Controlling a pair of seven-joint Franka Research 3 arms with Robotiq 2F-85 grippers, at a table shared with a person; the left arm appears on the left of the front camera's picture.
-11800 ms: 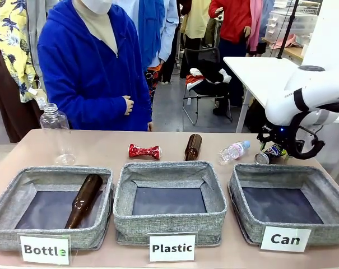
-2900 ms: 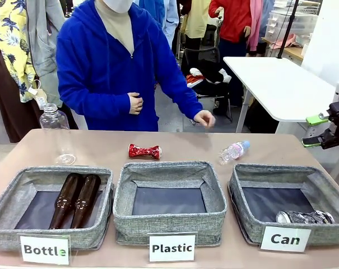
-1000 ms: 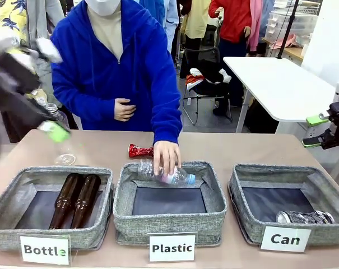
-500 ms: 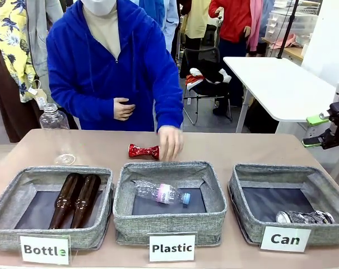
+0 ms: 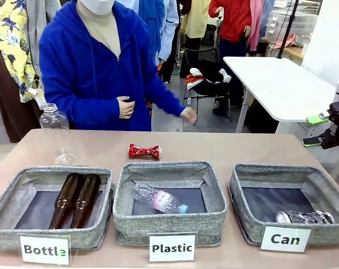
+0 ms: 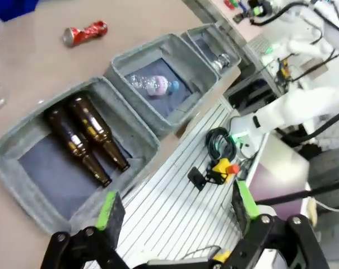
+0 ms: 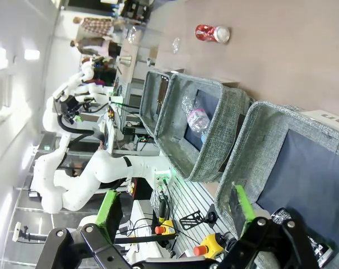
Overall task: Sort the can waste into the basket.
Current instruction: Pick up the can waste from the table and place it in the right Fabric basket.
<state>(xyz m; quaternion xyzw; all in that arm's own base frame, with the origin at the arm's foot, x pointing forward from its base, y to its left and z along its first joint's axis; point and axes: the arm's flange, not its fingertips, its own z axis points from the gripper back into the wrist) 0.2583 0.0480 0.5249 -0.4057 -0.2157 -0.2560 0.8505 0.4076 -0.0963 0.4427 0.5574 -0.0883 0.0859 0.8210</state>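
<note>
Right gripper empty; one can loose

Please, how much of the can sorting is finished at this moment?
Done: the silver can lies in the Can basket. In hand: nothing; both arms' jaws stand open and empty. Left: the crushed red can lies on the table, behind the Plastic basket.

This is looking like a robotics lab: just beyond the left hand, an emergency-stop box and cables are lying by a ribbed metal deck, while people are standing near a white table and office chair past the right hand.
</note>
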